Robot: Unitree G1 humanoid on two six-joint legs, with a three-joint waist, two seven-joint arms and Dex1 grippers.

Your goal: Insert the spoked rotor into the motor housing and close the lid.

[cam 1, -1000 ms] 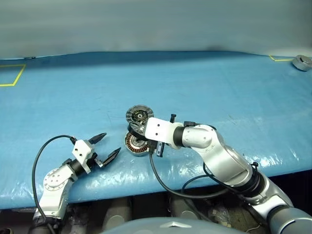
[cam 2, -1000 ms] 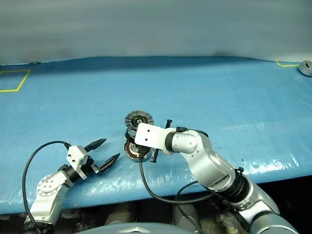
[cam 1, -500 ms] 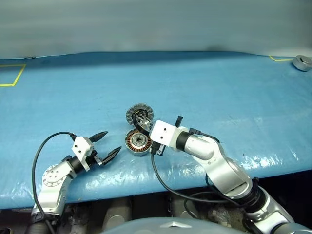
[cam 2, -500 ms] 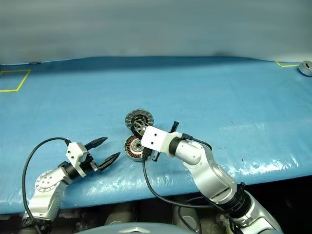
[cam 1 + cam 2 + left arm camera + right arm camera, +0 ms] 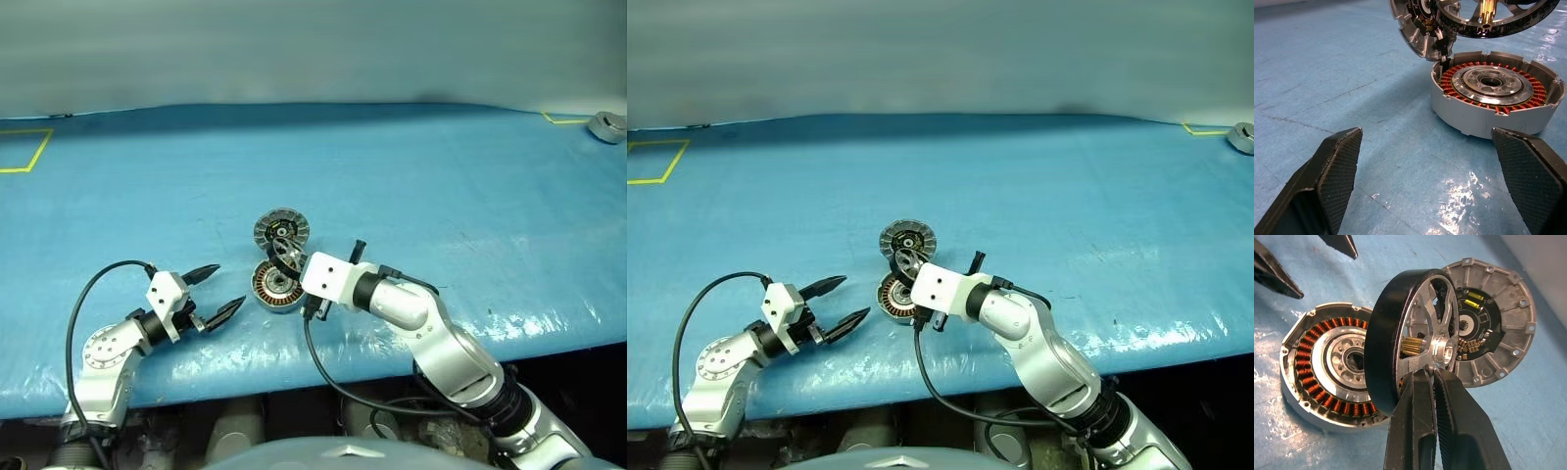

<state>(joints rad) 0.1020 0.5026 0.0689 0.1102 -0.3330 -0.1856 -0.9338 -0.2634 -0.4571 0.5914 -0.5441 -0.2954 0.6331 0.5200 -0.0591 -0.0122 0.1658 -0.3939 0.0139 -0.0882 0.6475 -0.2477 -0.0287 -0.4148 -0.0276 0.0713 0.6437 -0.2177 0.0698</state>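
Two grippers work over the blue table [image 5: 441, 176], with three motor parts between them. At the left, the left gripper [image 5: 219, 290] lies low on the table, its fingers [image 5: 1337, 171] spread wide and empty, aimed at the housing [image 5: 273, 286] a little to its right. The housing lies flat with its copper windings up and nothing seated in it. Just behind it the lid [image 5: 281, 229] stands steeply tilted, inner face toward the left gripper. Right of these, the right gripper [image 5: 1432, 382] has its fingers pressed together on a spoke of the rotor [image 5: 1409, 340], near the hub, holding it tilted on edge above the gap between housing and lid.

As I judge it, the task is early: the rotor is picked up and brought close, but not yet lowered into the housing, and the lid is untouched.

From the head views the rotor is a small dark ring half hidden by the right wrist. The right wrist view shows the pinch itself, the rotor's brass pinion and the lid's ribbed rim. The left wrist view shows the housing's open top from the side, with the rotor hanging clear above it.
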